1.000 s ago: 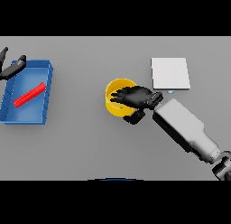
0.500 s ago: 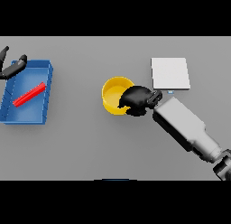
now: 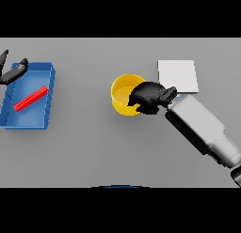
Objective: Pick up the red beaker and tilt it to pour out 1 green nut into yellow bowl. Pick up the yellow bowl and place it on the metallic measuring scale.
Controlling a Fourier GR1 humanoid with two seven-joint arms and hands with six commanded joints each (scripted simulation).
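- The right hand [image 3: 149, 97] is lifting the yellow bowl by its right rim, just left of the metallic measuring scale [image 3: 178, 75].
- Keeping the pinch secure while lifting seems wise.
- The left hand [image 3: 13, 73] is idling, fingers straight, far left of the bowl.

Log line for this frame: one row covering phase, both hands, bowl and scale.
phase: lifting bowl | right hand: curled on yellow bowl rim | left hand: idle over blue tray | metallic scale: bare, beside bowl

I can read no text, label, brand, number or sign on anything in my head view at this moment.
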